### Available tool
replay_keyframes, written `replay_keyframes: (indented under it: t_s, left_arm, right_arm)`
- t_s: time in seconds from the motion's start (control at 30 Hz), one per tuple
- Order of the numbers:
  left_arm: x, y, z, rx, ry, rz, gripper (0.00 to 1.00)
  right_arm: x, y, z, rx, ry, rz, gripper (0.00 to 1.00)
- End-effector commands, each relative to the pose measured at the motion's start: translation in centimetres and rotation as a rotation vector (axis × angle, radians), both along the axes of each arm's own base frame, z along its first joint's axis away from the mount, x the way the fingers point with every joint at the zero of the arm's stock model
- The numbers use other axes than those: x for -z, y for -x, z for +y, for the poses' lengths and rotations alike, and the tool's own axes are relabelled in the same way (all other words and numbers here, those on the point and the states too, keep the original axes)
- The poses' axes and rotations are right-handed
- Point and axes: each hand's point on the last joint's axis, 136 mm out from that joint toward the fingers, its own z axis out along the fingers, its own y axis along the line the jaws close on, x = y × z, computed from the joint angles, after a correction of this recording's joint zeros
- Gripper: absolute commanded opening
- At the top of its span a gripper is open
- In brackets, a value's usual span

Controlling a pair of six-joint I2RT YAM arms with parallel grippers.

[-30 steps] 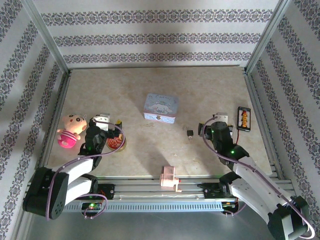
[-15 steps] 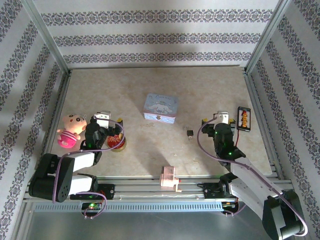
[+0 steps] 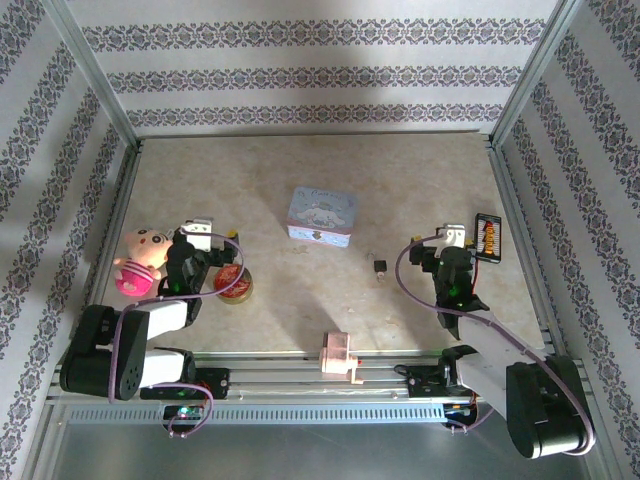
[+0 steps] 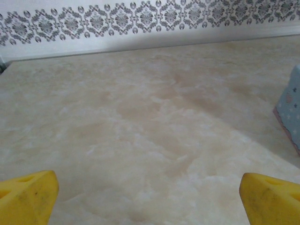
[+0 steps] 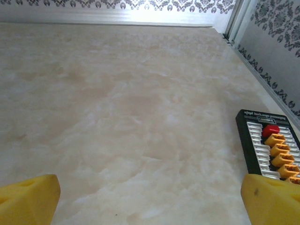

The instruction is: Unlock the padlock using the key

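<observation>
The padlock (image 3: 380,266) is a tiny dark box lying on the marbled table, right of centre. The key (image 3: 294,251) is a small silvery piece just below the padlock. My left gripper (image 3: 192,248) is low at the left, far from both. In the left wrist view the left gripper (image 4: 147,201) is open, its yellow fingertips (image 4: 26,197) wide apart over bare table. My right gripper (image 3: 450,255) is to the right of the padlock. The right wrist view shows the right gripper (image 5: 150,201) open and empty.
A pink plush doll (image 3: 140,258) and a red round tin (image 3: 230,285) flank the left gripper. A black board with orange connectors (image 3: 487,237) (image 5: 268,150) lies beside the right gripper. A pink plastic block (image 3: 340,355) rests on the front rail. The tin's edge (image 4: 290,108) shows at the right.
Both arms have moved only a little. The left gripper has shifted slightly toward the back and the right gripper to the right, away from the padlock. Padlock and key have not moved.
</observation>
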Motion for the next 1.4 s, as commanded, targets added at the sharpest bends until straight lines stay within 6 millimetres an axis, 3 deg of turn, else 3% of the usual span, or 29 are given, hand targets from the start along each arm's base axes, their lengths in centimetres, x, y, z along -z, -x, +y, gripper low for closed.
replay_keyframes:
  t_s: [0.0,0.37,0.57,0.83,1.07,1.23,1.37]
  left_arm:
    - [-0.9,-0.4,0.8,-0.021,0.012,-0.059,0.99]
    - [2.3,-2.5,0.0,0.047,-0.011,-0.029,0.99]
    - [3.3,-4.3,1.2,-0.003,0.026,0.09,0.99]
    - [3.3,-4.6,2.2,-0.031,0.057,0.094,0.99]
    - [3.2,-4.4,2.9,-0.074,0.058,0.084,0.99]
    - [3.3,-4.5,2.5,-0.049,0.056,0.094,0.99]
    - [3.3,-4.6,2.2,-0.031,0.055,0.094,0.99]
  right_arm:
    - [-1.3,-0.8,0.5,-0.037,-0.013,-0.057,0.98]
    - [-1.9,-2.4,1.5,-0.119,-0.007,-0.115,0.98]
    - [-2.2,-3.5,1.8,-0.159,-0.002,-0.156,0.98]
    - [-0.4,-5.2,1.4,-0.181,-0.047,-0.163,0.98]
    - [1.6,-7.3,-0.9,-0.078,-0.112,-0.057,0.98]
    - [0.6,-7.9,1.5,-0.231,-0.118,-0.078,0.98]
    - [0.6,-7.9,1.5,-0.239,-0.12,-0.08,0.98]
